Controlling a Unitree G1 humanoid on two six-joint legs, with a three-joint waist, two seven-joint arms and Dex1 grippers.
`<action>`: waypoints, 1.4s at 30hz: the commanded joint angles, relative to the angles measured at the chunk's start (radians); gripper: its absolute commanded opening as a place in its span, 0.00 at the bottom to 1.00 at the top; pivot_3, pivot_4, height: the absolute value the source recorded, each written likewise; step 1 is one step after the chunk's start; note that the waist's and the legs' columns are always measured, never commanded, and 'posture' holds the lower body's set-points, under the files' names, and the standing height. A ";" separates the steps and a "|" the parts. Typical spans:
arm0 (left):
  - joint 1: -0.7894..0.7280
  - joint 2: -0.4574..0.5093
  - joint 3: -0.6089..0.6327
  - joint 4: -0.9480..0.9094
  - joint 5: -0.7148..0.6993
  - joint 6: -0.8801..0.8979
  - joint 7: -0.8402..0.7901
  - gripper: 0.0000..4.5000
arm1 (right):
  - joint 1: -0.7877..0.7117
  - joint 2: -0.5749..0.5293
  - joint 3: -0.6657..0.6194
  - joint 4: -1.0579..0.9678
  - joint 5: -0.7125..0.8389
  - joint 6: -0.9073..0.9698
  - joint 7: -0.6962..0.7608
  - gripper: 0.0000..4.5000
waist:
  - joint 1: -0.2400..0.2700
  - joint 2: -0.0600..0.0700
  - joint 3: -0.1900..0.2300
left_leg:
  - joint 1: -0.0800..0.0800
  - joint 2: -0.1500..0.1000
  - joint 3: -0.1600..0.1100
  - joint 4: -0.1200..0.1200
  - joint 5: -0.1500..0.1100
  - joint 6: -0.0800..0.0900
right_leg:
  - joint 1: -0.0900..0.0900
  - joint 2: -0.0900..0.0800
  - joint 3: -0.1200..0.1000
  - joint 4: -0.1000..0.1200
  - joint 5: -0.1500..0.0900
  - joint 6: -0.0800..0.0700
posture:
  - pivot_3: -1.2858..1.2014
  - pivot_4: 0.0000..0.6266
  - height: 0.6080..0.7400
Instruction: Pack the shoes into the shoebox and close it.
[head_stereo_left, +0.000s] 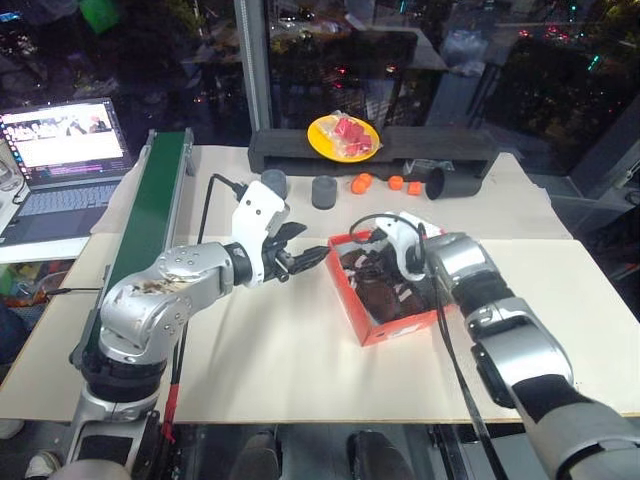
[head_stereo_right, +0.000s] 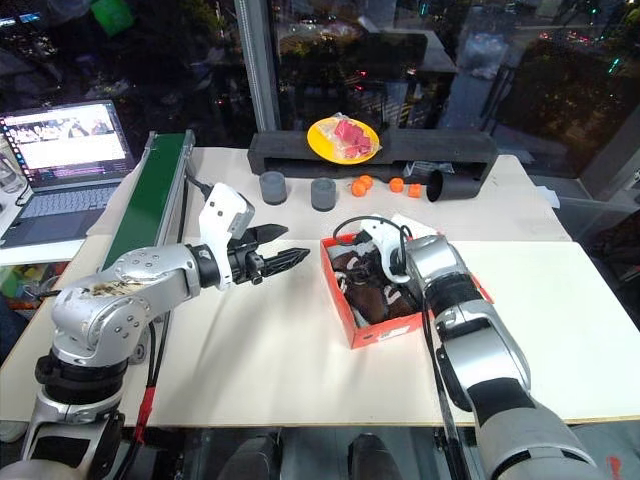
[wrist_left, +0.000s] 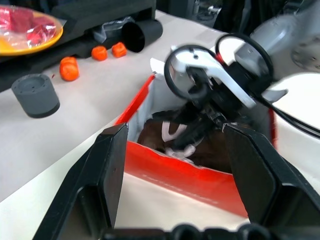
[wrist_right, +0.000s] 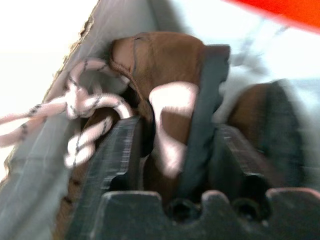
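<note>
Now right fingers (wrist_right: 220, 160) straddle a shoe (wrist_right: 165, 75) inside the shoebox (head_stereo_left: 372, 330).

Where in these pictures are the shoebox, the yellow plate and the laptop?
shoebox (head_stereo_left: 372, 318): left eye view, on its orange-red outer side wall facing the robot.
yellow plate (head_stereo_left: 322, 137): left eye view, on the bare yellow rim beside the red things.
laptop (head_stereo_left: 62, 133): left eye view, on the middle of its lit screen.

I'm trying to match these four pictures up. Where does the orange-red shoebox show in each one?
Left eye view: shoebox right of centre, on the table.
Right eye view: shoebox near centre.
Left wrist view: its red wall runs across the middle.
Right wrist view: its white inside wall, with a red strip in one corner.
Shared landmark: the brown shoes inside it.
</note>
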 joint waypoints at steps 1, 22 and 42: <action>-0.035 -0.002 0.003 0.005 0.020 -0.039 -0.020 0.72 | 0.040 -0.023 -0.059 -0.111 0.027 0.102 -0.042 0.90 | 0.000 0.000 0.000 | -0.003 0.000 0.000 0.000 0.000 0.000 | -0.003 0.000 0.000 0.000 0.000 0.000 | 0.52 0.24 1.00; -0.091 0.075 -0.104 0.184 0.095 -0.167 -0.323 0.72 | 0.310 -0.337 -0.570 -1.190 0.375 0.826 -0.115 0.64 | 0.006 0.004 0.004 | -0.023 0.000 0.000 0.003 0.000 0.000 | -0.023 0.000 0.000 0.004 0.003 -0.005 | 0.52 0.24 1.00; -0.237 0.072 -0.201 0.345 0.239 -0.276 -0.530 0.72 | 1.053 -0.010 -0.846 -1.266 0.281 0.303 -0.363 0.02 | -0.002 0.007 0.002 | -0.022 0.000 0.003 0.007 0.000 0.001 | -0.021 0.000 0.002 0.004 0.002 0.002 | 0.52 0.24 1.00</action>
